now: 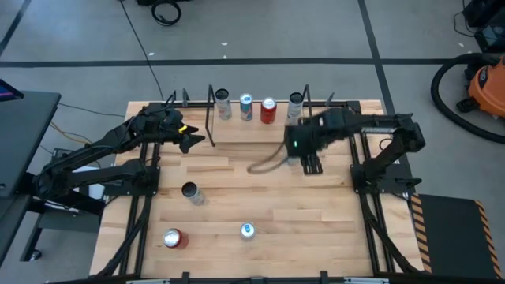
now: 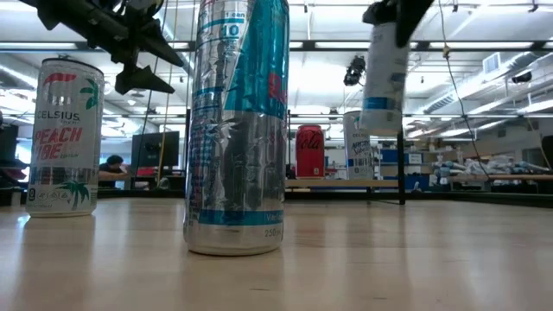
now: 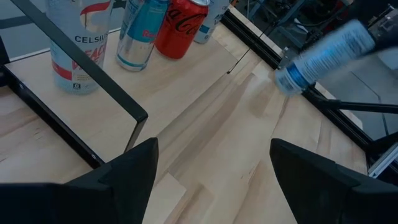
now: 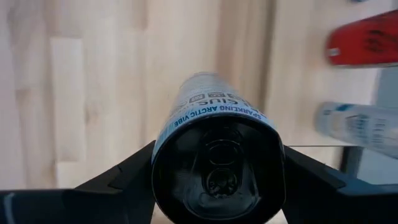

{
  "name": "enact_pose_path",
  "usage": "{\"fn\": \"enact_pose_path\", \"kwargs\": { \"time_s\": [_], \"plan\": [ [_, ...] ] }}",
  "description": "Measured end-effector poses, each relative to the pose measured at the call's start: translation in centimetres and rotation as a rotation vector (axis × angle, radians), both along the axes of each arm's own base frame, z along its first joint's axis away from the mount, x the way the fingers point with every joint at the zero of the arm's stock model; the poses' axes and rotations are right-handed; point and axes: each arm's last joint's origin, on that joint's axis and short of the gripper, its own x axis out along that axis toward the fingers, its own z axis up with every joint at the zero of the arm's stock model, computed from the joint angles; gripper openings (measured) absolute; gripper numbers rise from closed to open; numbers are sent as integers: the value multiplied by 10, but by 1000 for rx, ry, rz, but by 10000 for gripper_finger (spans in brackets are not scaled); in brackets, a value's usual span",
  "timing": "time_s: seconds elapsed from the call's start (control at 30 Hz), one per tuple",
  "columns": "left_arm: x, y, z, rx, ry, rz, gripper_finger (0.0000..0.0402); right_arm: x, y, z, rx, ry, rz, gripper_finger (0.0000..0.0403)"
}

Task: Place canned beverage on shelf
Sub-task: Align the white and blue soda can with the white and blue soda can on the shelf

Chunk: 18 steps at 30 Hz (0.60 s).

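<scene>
Our right gripper is pinching a can in the air in front of the shelf's three-o'clock end; left gripper waits spread.

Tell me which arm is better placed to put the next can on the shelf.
Right. The right gripper already clamps a can, held above the table near the shelf. The left gripper is open and empty by the shelf's left end.

Butcher-block table: shelf at far edge; three loose cans toward near edge.
</scene>
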Motion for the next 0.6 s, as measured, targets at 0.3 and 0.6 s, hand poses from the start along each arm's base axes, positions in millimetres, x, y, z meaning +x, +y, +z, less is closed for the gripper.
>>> {"fn": "enact_pose_path", "kwargs": {
  "time_s": [0.3,0.6],
  "plan": [
    [0,0,0,1,0,-1,311,-8,-69,20,-42,-69,-80,269],
    [0,0,0,1,0,0,311,-17,-121,18,15,-125,-216,270]
  ]
}}
